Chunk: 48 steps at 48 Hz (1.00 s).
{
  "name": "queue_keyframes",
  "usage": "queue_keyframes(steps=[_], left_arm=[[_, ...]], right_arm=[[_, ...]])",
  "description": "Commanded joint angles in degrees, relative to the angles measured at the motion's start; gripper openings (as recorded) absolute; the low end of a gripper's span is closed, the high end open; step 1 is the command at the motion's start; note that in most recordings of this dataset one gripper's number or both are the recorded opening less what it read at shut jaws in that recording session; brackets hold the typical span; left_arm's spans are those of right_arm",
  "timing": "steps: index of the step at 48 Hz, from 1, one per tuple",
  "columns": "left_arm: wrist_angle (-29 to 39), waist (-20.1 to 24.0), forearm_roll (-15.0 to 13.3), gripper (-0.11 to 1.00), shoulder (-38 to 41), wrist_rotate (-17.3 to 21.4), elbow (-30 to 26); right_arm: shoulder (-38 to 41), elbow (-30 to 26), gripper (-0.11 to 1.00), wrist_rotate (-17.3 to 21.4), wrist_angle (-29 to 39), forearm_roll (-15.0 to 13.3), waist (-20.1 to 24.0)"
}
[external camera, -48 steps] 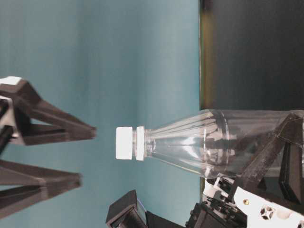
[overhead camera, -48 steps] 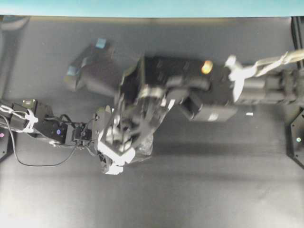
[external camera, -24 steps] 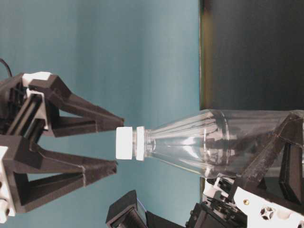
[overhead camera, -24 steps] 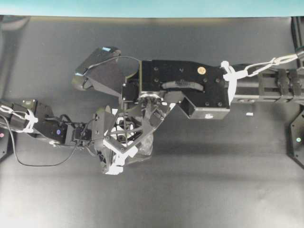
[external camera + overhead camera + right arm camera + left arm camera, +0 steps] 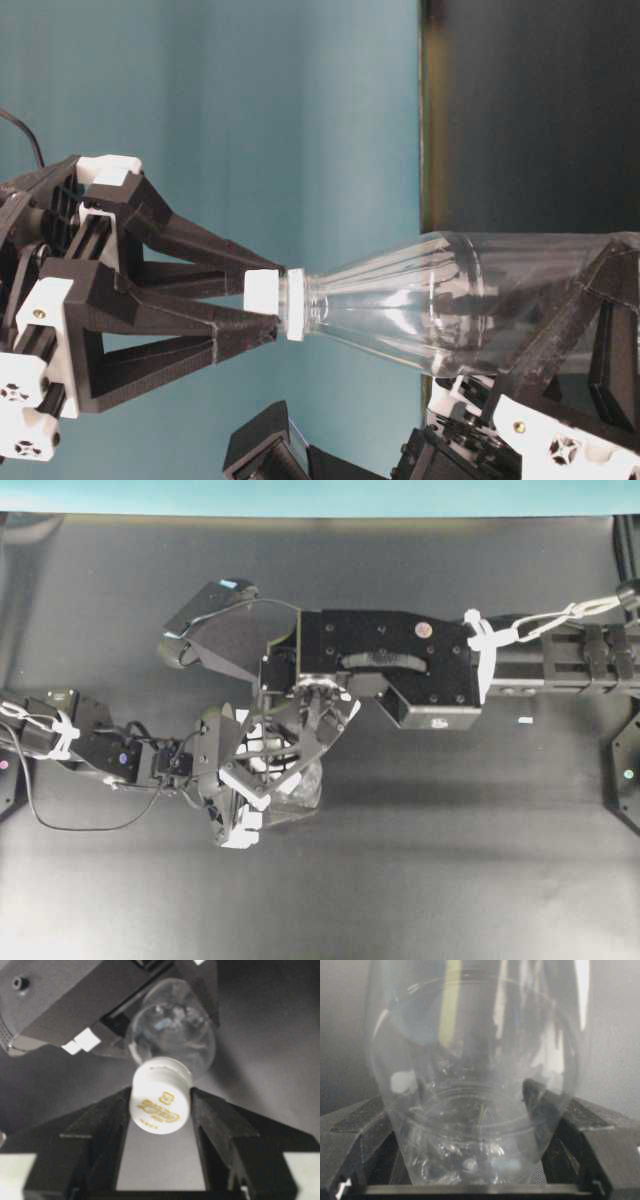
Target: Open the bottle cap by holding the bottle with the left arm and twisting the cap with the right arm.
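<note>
My left claw pinches the round body of the clear bottle at the lower right of the table-level view, above the dark worktop. At left centre there, my right claw presses its fingers against both sides of the white bottle cap.
</note>
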Motion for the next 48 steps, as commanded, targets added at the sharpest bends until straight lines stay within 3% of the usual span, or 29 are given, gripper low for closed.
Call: queue_keyframes(steps=[1, 6, 11, 27, 34, 48], left_arm=[[0.2, -0.3, 0.3, 0.81, -0.2, -0.2, -0.3], [0.2, -0.3, 0.2, 0.81, -0.2, -0.2, -0.3], [0.2, -0.3, 0.2, 0.81, -0.2, -0.2, -0.3], [0.3, -0.3, 0.2, 0.81, -0.2, -0.2, -0.3], [0.2, -0.3, 0.2, 0.81, -0.2, -0.2, -0.3], [0.3, -0.3, 0.2, 0.81, -0.2, -0.2, -0.4]], right_arm=[[-0.2, -0.4, 0.37, -1.5, -0.1, 0.2, 0.3], [-0.2, -0.4, 0.37, -3.2, 0.2, 0.2, -0.2], [-0.3, -0.4, 0.37, -9.0, 0.7, 0.2, -0.5], [0.0, -1.6, 0.37, -39.1, 2.9, 0.5, -0.2], [0.1, -1.7, 0.37, -49.7, 2.9, 0.5, 0.4], [0.0, -1.6, 0.37, -52.6, 2.7, 0.2, 0.2]])
